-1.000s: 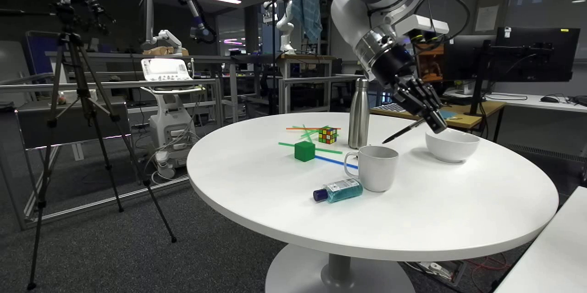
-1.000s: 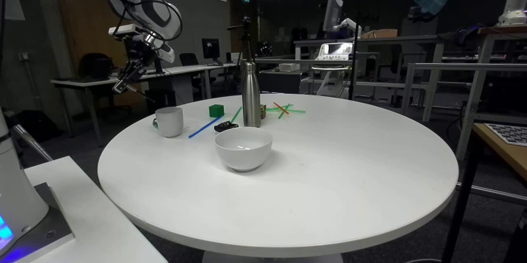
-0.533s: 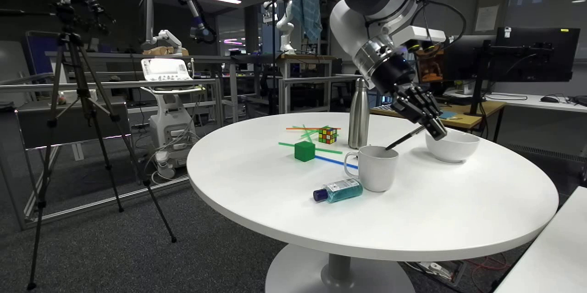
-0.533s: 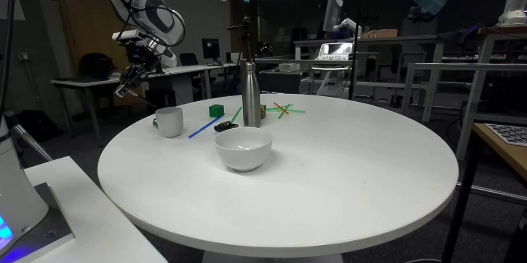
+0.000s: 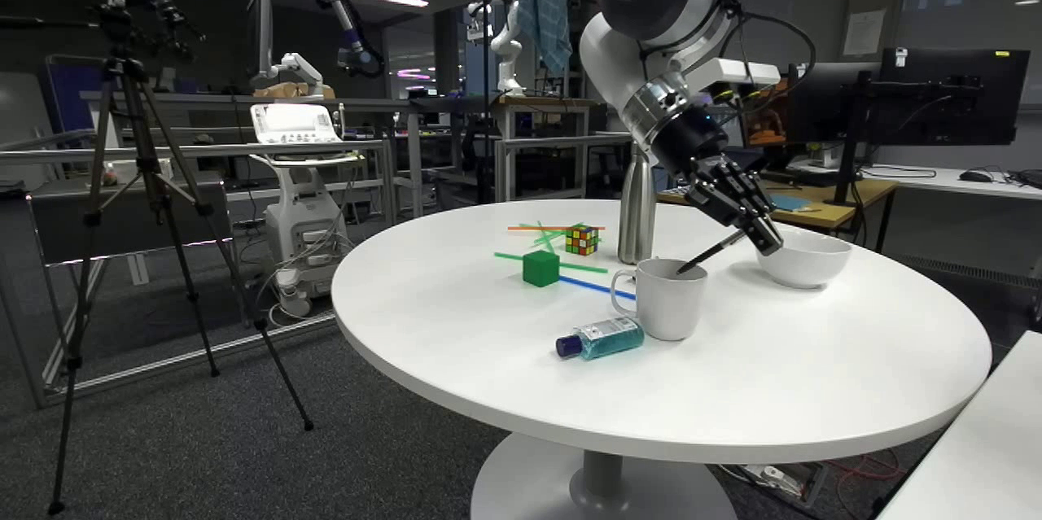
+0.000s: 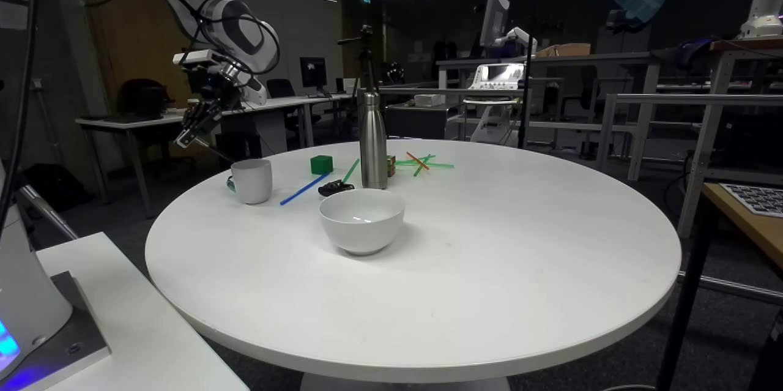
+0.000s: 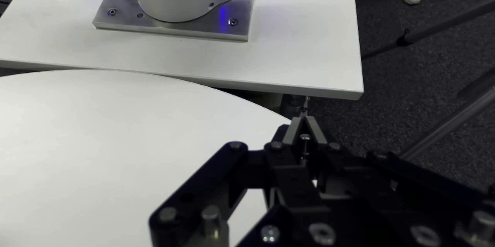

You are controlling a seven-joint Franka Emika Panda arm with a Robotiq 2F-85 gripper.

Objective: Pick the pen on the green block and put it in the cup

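The slender dark pen (image 5: 710, 252) is slanted, its upper end in my gripper (image 5: 763, 238). Its lower end overlaps the mouth of the white cup (image 5: 671, 308) in an exterior view. In an exterior view the pen (image 6: 214, 150) reaches the rim of the cup (image 6: 252, 183), and its tip is hidden there; how deep it sits I cannot tell. My gripper (image 7: 304, 119) has its fingertips together in the wrist view, where the pen cannot be made out. The green block (image 5: 540, 268) stands on the table left of the cup, with nothing on top.
A white bowl (image 5: 803, 261) sits beneath and behind the gripper. The steel bottle (image 5: 637, 211) rises close to the arm. Against the cup lies a small bottle of blue liquid (image 5: 606, 338). A puzzle cube (image 5: 582, 241), coloured sticks and a black item (image 6: 336, 188) are scattered around.
My gripper has come down and over toward the cup with the pen. The pen's lower end has dropped from above the cup to its mouth. Objects on the table have stayed put.
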